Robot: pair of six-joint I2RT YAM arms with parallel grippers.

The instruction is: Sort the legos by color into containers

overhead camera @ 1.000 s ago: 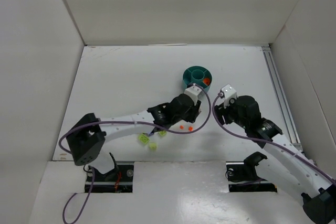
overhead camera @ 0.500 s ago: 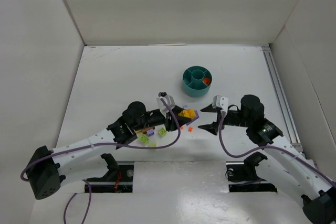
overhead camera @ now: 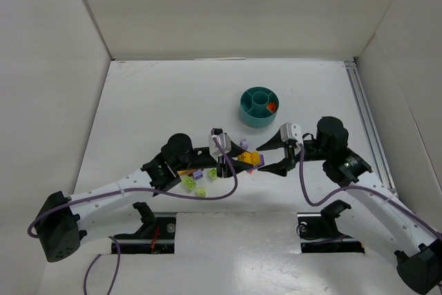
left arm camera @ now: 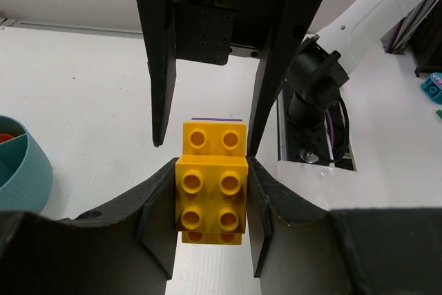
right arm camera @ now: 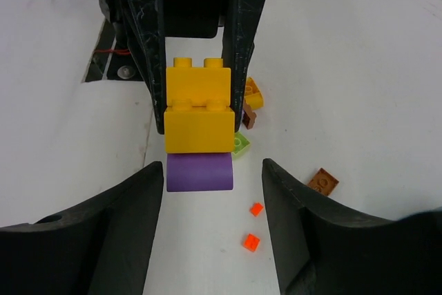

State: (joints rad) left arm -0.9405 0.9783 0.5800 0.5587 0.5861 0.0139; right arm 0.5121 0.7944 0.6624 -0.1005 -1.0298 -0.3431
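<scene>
Left pincer [left arm camera: 210, 170] clamps the yellow brick [left arm camera: 210, 181], with a lilac brick [right arm camera: 199, 172] stuck beneath it, just nearward of the teal dish [overhead camera: 252, 119]. Right pincer [right arm camera: 214, 169] gapes wide around them. A skewed pull could drop both.

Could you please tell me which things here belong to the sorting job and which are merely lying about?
Job: teal dish, yellow brick, lilac piece, lime green bricks, brown brick, orange-red bits.
Lying about: purple cable, side rail.
</scene>
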